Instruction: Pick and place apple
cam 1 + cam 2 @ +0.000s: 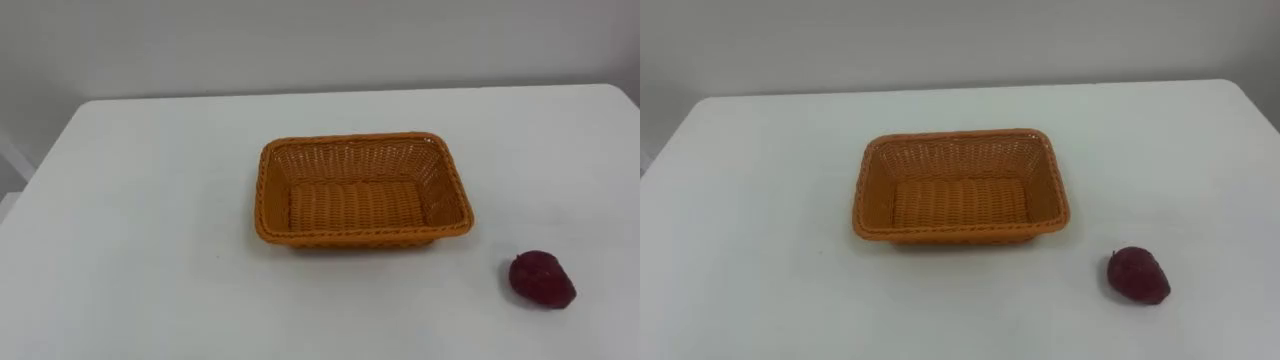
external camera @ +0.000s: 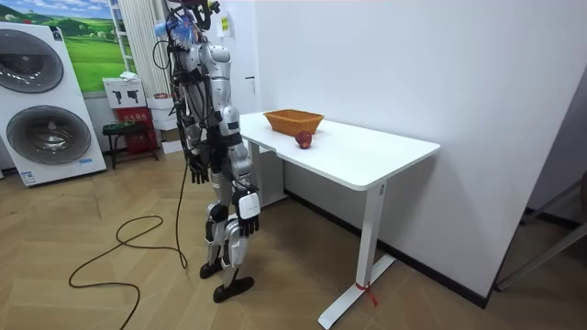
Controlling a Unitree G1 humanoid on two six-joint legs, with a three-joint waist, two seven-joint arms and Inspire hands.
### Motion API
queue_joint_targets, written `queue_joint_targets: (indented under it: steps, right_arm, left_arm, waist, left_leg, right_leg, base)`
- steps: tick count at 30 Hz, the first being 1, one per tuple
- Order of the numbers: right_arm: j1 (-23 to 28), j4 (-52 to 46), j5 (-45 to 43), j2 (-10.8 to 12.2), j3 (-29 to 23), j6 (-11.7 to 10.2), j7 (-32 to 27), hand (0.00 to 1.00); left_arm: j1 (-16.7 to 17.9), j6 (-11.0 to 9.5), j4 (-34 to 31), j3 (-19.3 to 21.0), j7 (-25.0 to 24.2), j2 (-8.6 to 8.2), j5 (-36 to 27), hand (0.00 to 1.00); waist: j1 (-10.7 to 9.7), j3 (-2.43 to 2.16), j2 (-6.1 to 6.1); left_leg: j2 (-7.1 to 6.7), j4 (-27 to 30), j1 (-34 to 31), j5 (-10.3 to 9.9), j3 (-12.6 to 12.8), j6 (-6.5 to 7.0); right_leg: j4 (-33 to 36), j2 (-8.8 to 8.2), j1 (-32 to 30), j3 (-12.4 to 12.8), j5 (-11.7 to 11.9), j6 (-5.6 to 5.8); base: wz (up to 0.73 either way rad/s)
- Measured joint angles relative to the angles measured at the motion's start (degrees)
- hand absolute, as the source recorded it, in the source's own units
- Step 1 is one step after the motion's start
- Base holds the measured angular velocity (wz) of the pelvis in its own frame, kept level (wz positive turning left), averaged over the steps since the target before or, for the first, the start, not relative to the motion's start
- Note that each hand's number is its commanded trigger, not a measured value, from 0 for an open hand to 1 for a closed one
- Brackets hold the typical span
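Standing at white table (image 2: 367,156), washer (image 2: 57,133) behind; apple (image 1: 541,279) near basket (image 1: 360,234); left robot hand (image 2: 197,170), right robot hand (image 2: 249,207): open.

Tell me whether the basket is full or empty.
Empty: the basket shows its bare woven bottom, with nothing in it. The apple lies outside it, on the table to its right.

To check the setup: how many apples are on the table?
1. The apple lies on the white table, right of the empty basket and nearer the robot; no other seems hidden.
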Motion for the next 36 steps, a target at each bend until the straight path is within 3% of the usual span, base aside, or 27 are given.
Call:
queue_joint_targets:
  steps: [9, 17, 18, 23, 26, 33, 36]
  right_arm:
    - [0.0, 0.0, 6.0, 0.0, -0.4, 0.0, -1.2, 0.0]
    - [3.2, -0.5, 33.7, 0.7, -6.2, 0.6, -6.4, 0.0]
    - [3.3, -1.4, 39.0, 0.7, -9.8, 0.3, -8.0, 0.0]
    - [2.3, -10.8, 61.0, 0.6, -22.1, -2.9, -15.0, 0.0]
    - [1.1, -17.6, 70.7, 0.6, -27.9, -7.4, -19.7, 0.0]
    - [1.4, -25.1, 76.1, 0.7, -32.1, -13.8, -28.9, 0.0]
    - [1.1, -27.7, 75.5, 0.5, -34.7, -16.2, -33.1, 0.0]
  left_arm:
    - [0.0, -0.2, 0.0, 0.0, 0.0, 0.0, 0.0, 0.0]
    - [0.4, -1.4, -0.6, 1.8, 0.2, -0.25, -0.5, 0.0]
    - [0.6, -1.8, -0.5, 2.3, 0.4, -0.34, -1.0, 0.0]
    - [1.6, -3.5, -0.6, 6.0, 2.5, -0.24, -3.4, 0.0]
    - [2.2, -4.5, -0.6, 8.7, 3.0, 0.11, -3.4, 0.0]
    - [4.1, -7.4, -2.8, 10.3, 4.7, 1.19, -4.3, 0.0]
    - [4.1, -8.1, -3.0, 11.4, 5.0, 1.44, -3.8, 0.0]
  waist:
    - [0.0, -0.02, -0.43]
    - [-0.5, 0.27, -0.76]
    - [-1.0, 0.24, -0.84]
    - [-3.4, 0.18, -1.24]
    - [-4.6, 0.12, -1.6]
    - [-4.7, -0.8, -2.82]
    - [-4.7, -0.77, -3.13]
  left_leg:
    - [0.03, -0.1, 0.1, 0.0, 0.3, 0.0]
    - [0.06, 0.0, -0.2, 0.0, 0.5, 0.0]
    - [0.06, 0.2, -0.3, 0.0, 0.6, 0.0]
    - [0.04, 0.2, -0.6, 0.0, 0.8, 0.01]
    - [0.03, 0.3, -0.7, 0.0, 1.1, 0.01]
    - [-0.01, 0.4, -1.7, 0.0, 1.0, 0.0]
    - [-0.04, 0.1, -1.7, 0.0, 1.1, -0.01]
  right_leg:
    - [0.0, 0.01, 0.0, 0.0, 0.0, 0.0]
    - [0.2, 0.1, 0.0, 0.3, 0.0, 0.0]
    - [0.2, 0.1, -0.1, 0.4, 0.0, 0.0]
    - [0.4, 0.06, -0.9, 0.4, 0.0, 0.02]
    - [0.0, 0.04, -1.1, 0.5, 0.0, 0.02]
    - [0.1, 0.07, -1.5, 0.4, 0.0, 0.03]
    - [-0.1, 0.13, -1.6, 0.5, 0.0, 0.03]
  base:
    - [0.0]
    - [-0.01]
    - [-0.06]
    - [-0.01]
    - [0.0]
    - [0.0]
    - [0.0]
